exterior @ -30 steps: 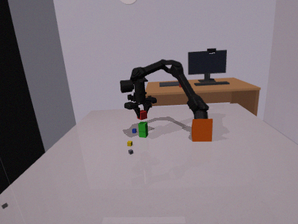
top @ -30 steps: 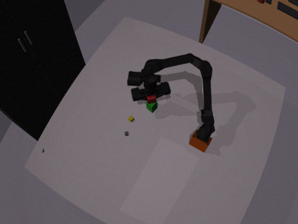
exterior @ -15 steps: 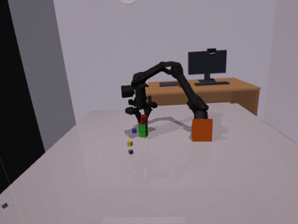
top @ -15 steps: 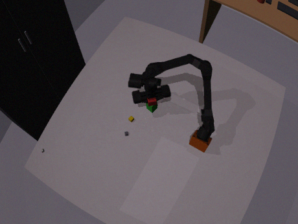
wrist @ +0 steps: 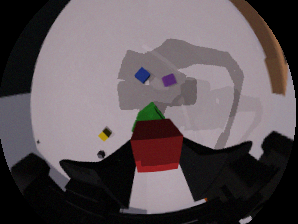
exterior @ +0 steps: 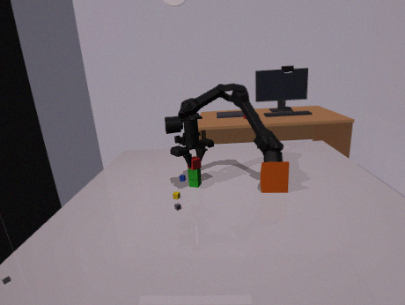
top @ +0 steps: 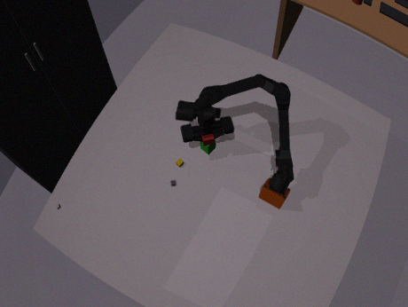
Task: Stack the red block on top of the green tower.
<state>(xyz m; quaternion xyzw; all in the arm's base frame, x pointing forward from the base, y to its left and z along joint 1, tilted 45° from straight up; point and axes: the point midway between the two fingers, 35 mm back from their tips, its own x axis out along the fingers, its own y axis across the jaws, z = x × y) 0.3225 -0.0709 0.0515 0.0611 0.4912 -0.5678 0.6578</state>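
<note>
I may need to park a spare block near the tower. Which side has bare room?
Crowded: blue cube, yellow cube and grey cube beside the green tower. Bare: between tower and orange base, and the table's near stretch.

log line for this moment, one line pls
phase: placing | gripper: shut on red block | red block: at top of green tower | tower: upright

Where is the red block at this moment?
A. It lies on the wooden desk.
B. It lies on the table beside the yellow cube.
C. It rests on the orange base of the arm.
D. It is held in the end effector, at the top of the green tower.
D: the end effector is shut on the red block, directly over the green tower; whether they touch is unclear.
</note>
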